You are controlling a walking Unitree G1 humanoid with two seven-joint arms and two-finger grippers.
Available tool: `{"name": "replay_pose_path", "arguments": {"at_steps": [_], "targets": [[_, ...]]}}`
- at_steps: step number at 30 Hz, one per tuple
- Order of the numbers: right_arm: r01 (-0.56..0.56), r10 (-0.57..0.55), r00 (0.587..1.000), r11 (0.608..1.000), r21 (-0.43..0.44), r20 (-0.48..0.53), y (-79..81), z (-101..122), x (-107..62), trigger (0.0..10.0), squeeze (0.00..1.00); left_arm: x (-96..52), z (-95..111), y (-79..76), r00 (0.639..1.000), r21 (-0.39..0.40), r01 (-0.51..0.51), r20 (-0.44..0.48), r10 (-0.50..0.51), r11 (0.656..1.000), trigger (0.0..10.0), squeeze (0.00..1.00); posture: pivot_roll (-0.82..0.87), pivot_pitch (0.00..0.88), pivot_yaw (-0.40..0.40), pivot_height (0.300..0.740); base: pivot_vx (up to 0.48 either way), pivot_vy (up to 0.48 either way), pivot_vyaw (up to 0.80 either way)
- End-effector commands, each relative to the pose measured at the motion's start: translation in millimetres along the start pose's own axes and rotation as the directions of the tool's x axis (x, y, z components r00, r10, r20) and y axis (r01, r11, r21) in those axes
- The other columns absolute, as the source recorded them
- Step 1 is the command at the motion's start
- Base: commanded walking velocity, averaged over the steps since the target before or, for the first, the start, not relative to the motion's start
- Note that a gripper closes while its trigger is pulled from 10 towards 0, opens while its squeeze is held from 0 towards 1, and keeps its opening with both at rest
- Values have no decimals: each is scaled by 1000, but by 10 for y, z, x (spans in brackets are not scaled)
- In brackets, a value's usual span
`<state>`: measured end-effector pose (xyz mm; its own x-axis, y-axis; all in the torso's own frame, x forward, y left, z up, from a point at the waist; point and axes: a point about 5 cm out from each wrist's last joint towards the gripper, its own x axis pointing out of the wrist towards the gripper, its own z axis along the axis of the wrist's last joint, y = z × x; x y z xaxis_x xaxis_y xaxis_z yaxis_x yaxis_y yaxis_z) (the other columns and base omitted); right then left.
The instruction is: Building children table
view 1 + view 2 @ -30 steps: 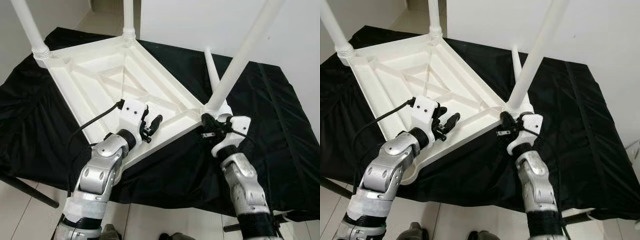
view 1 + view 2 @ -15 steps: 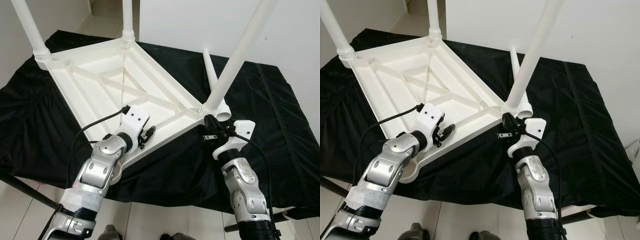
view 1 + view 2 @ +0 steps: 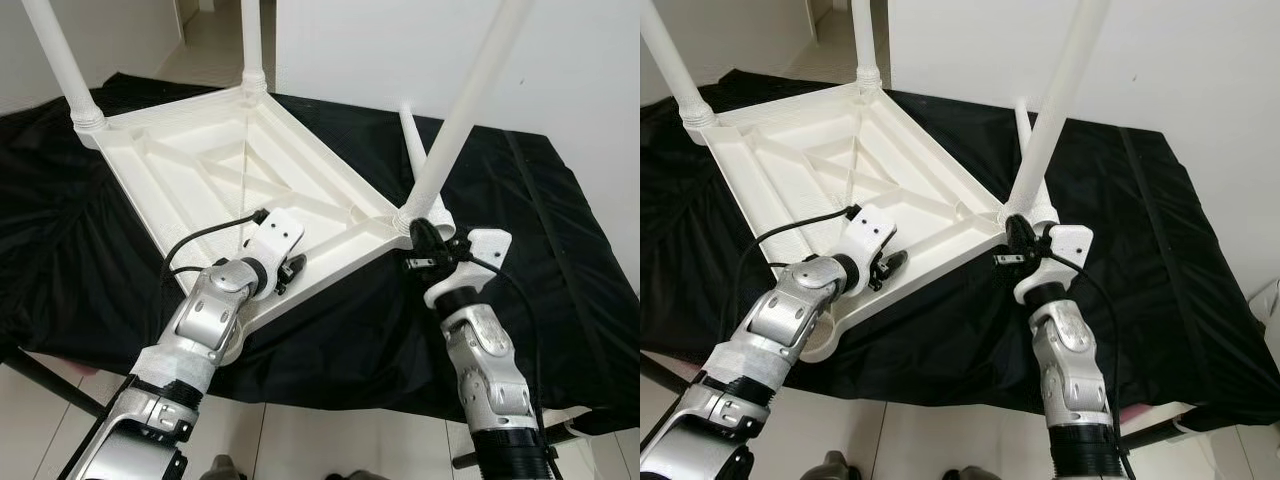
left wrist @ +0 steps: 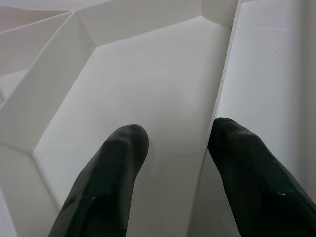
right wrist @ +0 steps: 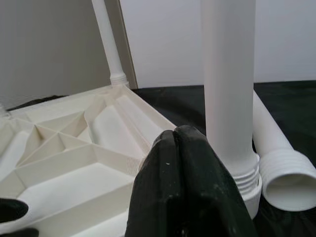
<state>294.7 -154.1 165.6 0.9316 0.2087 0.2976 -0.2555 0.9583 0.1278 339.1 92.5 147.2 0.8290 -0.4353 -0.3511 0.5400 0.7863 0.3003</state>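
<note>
On black-draped counter [image 3: 560, 250], upturned white ribbed plastic children's tabletop [image 3: 215, 175] lying underside up. Three white plastic tube legs standing in corner sockets: two at far corners [image 3: 75, 95] [image 3: 252, 60], third [image 3: 455, 125] at corner by right tool. Fourth white tube leg [image 3: 418, 150] lying loose on cloth beside that corner; near-left corner seemingly waiting for it. Left tool [image 3: 292, 270] spreading wide, straddling tabletop's edge rib. Right tool [image 3: 1012, 245] pinching closed, empty, just beside third leg's base. No brands or writing readable.
</note>
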Motion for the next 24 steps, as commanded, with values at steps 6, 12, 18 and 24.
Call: {"name": "replay_pose_path", "arguments": {"at_steps": [6, 12, 18, 24], "targets": [[12, -11, 1000, 999, -40, 21, -49, 35, 62, 10000, 0, 19, -187, 142, 992, 58, -44, -117, 50, 997, 10000, 0, 104, 10, -22, 740, 0, 0, 0], [22, -21, 1000, 999, -43, 20, -55, 35, 55, 10000, 0, 44, -162, 105, 993, 101, 38, -113, -26, 994, 3569, 0, 98, 16, -18, 740, 0, 0, 0], [21, -21, 1000, 999, -47, 13, -52, 16, 38, 10000, 0, 46, -131, 34, 990, 128, 105, -103, -92, 986, 0, 0, 96, 23, -14, 740, 0, 0, 0], [24, -24, 1000, 998, -51, 13, -54, 12, 40, 10000, 0, 49, -130, 34, 991, 100, 98, -98, -89, 990, 0, 0, 95, 27, -13, 740, 0, 0, 0]]}}
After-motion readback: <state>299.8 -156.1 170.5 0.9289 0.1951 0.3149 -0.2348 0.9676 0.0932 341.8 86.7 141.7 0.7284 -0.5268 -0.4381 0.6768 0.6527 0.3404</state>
